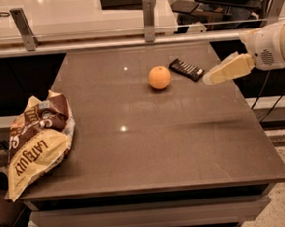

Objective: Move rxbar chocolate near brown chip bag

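The rxbar chocolate (pixel 187 69) is a small flat black bar lying at the back right of the brown table (pixel 159 143), just right of an orange. The brown chip bag (pixel 36 141) is large and wrinkly, dark brown on top and yellow below, and lies at the table's left edge, partly hanging over it. My gripper (pixel 212 78) comes in from the right on a white arm. Its tan tip hovers just right of the bar, slightly nearer the front, and is apart from it.
A round orange (pixel 159 77) sits just left of the bar. A rail with metal posts (pixel 148 11) runs along the table's far edge. Another counter with dark objects lies behind it. The floor shows at the right.
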